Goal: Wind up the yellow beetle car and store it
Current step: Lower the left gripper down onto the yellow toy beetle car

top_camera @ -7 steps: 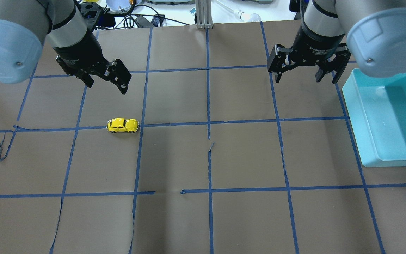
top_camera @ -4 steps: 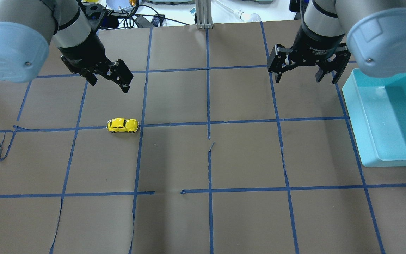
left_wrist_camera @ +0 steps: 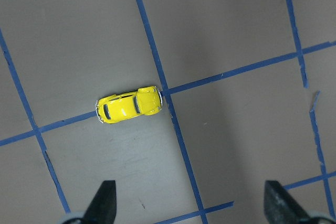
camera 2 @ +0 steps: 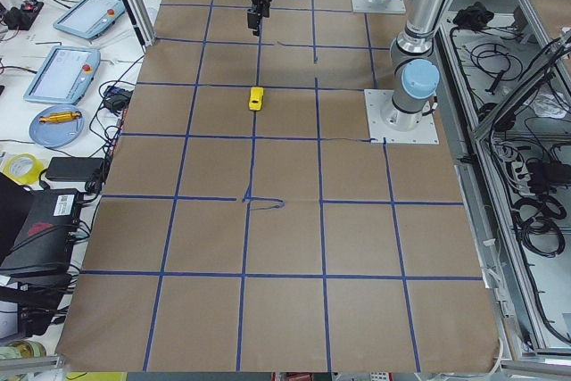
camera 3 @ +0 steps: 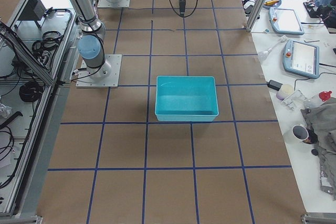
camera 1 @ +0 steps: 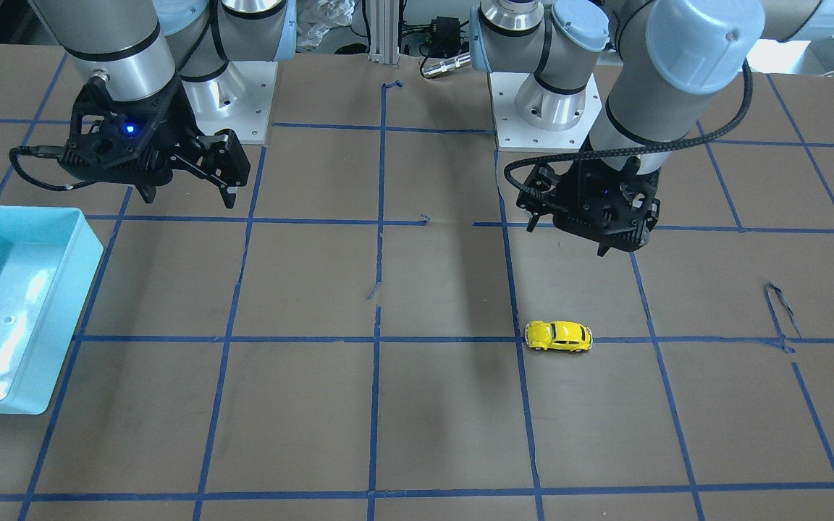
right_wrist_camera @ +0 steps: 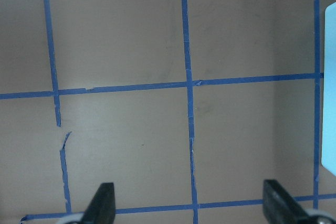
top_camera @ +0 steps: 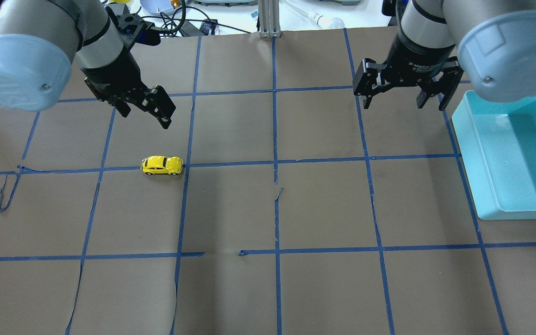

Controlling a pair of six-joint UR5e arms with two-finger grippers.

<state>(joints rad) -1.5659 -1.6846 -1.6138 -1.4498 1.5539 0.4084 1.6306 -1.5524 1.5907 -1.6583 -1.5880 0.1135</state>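
- Yellow beetle car down on its wheels on the worktop, parked right on a blue tape line, out at 9 o'clock from the middle of the overhead view.
- Left claw up in the air, jaws spread wide, gripping nothing.
- From that claw in the overhead view, car at roughly 5 to 6 o'clock, near but clearly apart; through the left wrist camera, up at 11 o'clock from the claw's midpoint.
- Long axis running 9 to 3 in the overhead view, and close to 9 to 3 in the wrist view as well, tipped slightly toward 8 to 2, so nearly in line with the claw's own closing line.
- Looks to call for about a quarter turn of the wrist before dropping, to pinch across the flanks rather than end to end.
- Right claw equally wide open and empty, far off at 3 o'clock, near the teal bin; clearly the farther of the two, so most likely the left arm's pick.
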